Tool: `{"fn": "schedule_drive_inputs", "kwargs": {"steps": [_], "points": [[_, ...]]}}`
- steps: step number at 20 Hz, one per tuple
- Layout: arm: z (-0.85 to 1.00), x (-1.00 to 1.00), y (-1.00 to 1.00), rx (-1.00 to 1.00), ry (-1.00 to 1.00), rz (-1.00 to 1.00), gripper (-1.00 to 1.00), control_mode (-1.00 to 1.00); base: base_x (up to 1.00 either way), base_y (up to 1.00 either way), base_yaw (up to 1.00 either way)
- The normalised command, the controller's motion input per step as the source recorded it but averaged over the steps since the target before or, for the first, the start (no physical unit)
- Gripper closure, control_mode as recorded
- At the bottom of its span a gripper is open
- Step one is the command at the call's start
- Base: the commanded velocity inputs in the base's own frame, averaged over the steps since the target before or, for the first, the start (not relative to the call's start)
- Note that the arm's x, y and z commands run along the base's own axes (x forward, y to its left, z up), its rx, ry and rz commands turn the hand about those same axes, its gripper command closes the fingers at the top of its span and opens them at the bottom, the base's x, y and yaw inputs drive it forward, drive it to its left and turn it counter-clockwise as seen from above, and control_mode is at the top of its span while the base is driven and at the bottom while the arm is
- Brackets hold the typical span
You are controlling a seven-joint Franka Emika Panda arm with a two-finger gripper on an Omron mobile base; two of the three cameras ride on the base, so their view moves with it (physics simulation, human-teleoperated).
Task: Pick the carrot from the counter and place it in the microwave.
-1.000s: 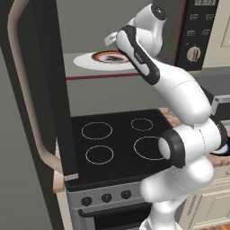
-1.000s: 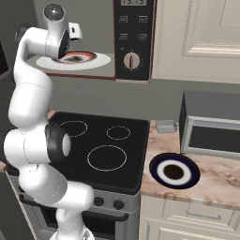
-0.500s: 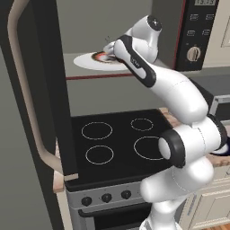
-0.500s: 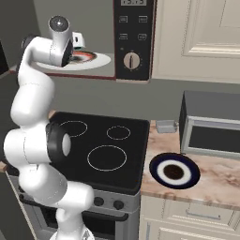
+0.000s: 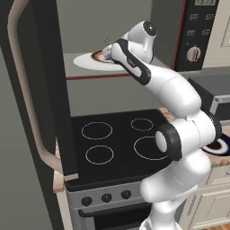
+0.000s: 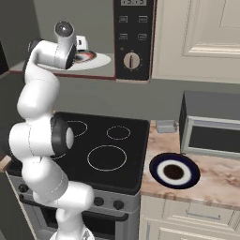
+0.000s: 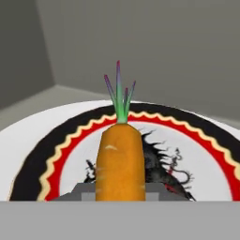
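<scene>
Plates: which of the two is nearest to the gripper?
The red-and-black patterned plate inside the microwave; the gripper, holding the carrot, hangs over it. The blue-ringed plate lies apart on the counter.

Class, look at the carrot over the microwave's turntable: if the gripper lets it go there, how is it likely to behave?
The carrot looks stiff and holds its shape, so it probably will not flop. Its rounded, tapered body suggests it may roll a little on the flat turntable. The thin green top looks the most fragile part.

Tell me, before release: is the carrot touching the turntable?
Cannot tell: in the hand view the carrot stands over the turntable, but its lower end is hidden.
</scene>
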Motion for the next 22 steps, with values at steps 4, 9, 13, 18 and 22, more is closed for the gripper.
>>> {"fn": "schedule_drive_inputs", "kwargs": {"steps": [4, 9, 13, 18, 22], "points": [[0.02, 0.25, 0.00, 0.00, 0.01, 0.00, 1.00, -1.00, 0.00, 0.00, 0.00], [0.44, 0.00, 0.00, -0.06, 0.11, 0.00, 1.00, -1.00, 0.00, 0.00, 0.00], [0.42, 0.00, 0.00, -0.05, 0.10, 0.00, 1.00, -1.00, 0.00, 0.00, 0.00], [0.24, 0.09, 0.03, -0.04, 0.07, 0.00, 1.00, -1.00, 0.00, 0.00, 0.00], [-0.11, 0.15, 0.04, 0.00, 0.02, 0.00, 1.00, -1.00, 0.00, 0.00, 0.00]]}}
